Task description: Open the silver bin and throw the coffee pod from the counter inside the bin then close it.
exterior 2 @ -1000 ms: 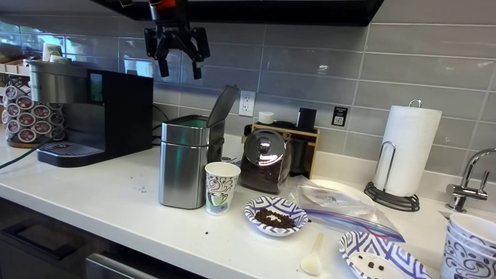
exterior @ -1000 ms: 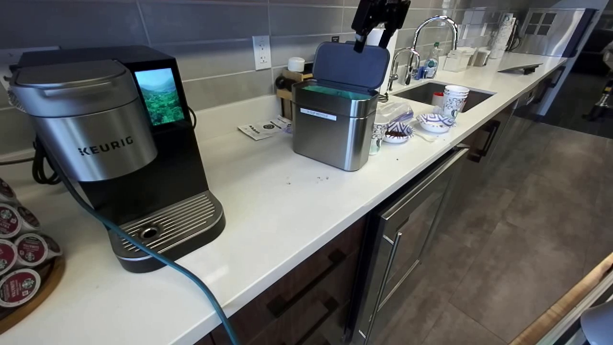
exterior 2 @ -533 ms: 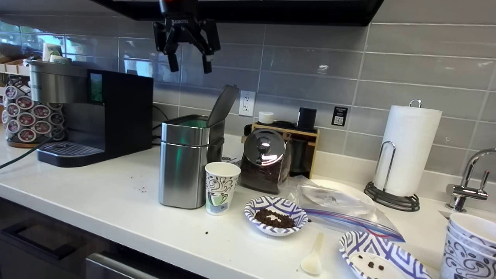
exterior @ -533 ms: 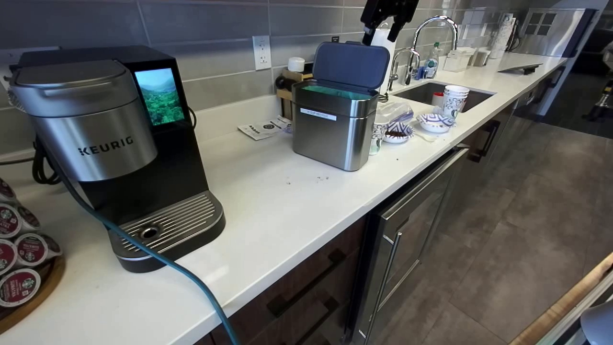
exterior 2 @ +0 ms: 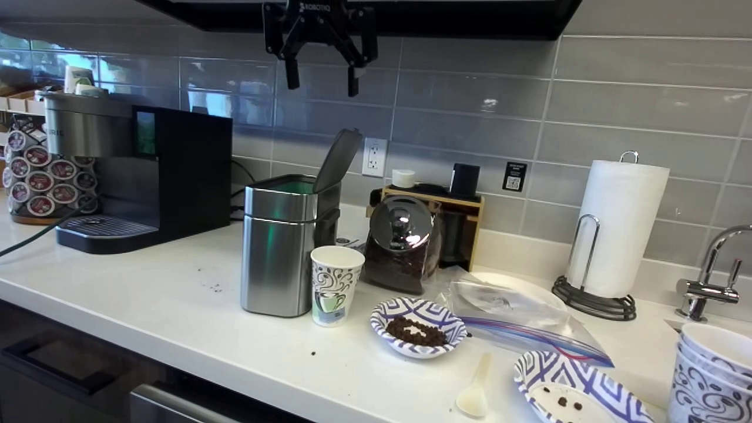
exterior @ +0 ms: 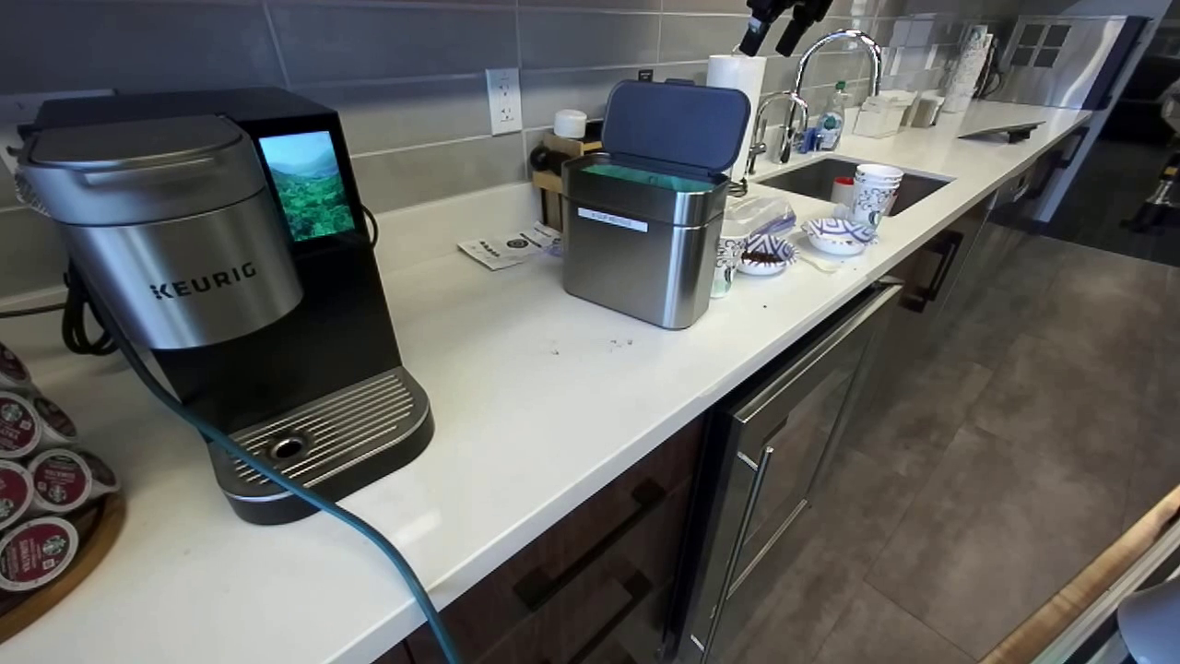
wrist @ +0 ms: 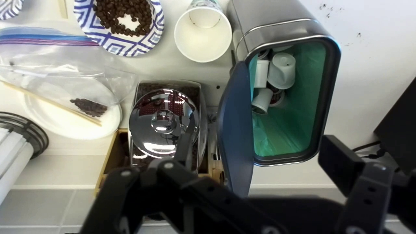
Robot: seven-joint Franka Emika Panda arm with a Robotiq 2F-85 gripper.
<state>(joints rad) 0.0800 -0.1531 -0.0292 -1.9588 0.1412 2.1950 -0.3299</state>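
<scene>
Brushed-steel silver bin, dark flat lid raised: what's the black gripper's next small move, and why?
Probably lower the open, empty gripper to the outer side of the raised lid, ready to push it shut: white cup-shaped pods lie inside the bin.

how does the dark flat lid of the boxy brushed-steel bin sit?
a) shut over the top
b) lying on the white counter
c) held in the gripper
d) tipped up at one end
d, in both exterior views the dark flat lid stands tipped up, leaving the boxy brushed-steel bin open.
</scene>
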